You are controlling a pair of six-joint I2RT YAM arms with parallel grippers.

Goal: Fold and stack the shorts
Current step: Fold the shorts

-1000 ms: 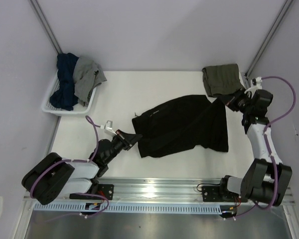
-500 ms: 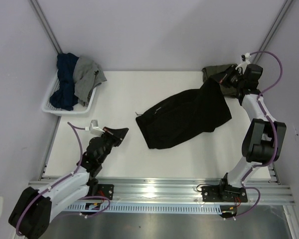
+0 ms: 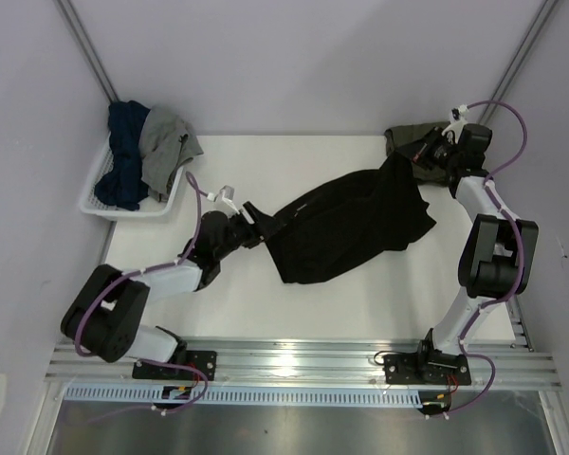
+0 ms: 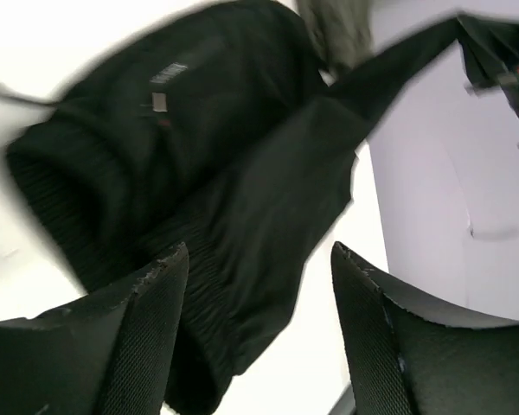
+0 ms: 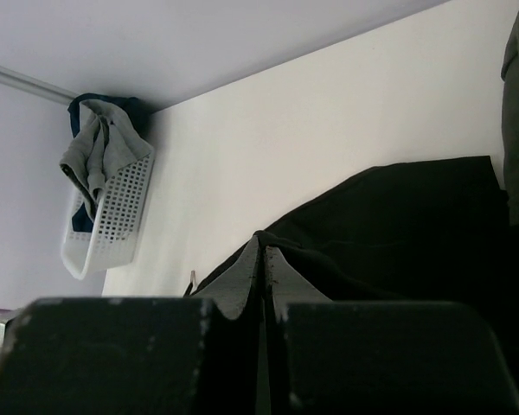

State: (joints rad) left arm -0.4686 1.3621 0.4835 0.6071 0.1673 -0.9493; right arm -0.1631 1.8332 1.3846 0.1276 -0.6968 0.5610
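The left claw [image 3: 259, 223], spread open, is being poised over the near edge of the black shorts [image 3: 356, 223]; their far corner is being pinched in the right claw [image 3: 417, 157], beside the olive shorts [image 3: 401, 138]. A deep, taut grip is advised.

Legible text: none in any view.
Black shorts [image 4: 242, 190] label [image 4: 160, 102]: small pale patch on the fabric, blurred in the left wrist view, characters unreadable.
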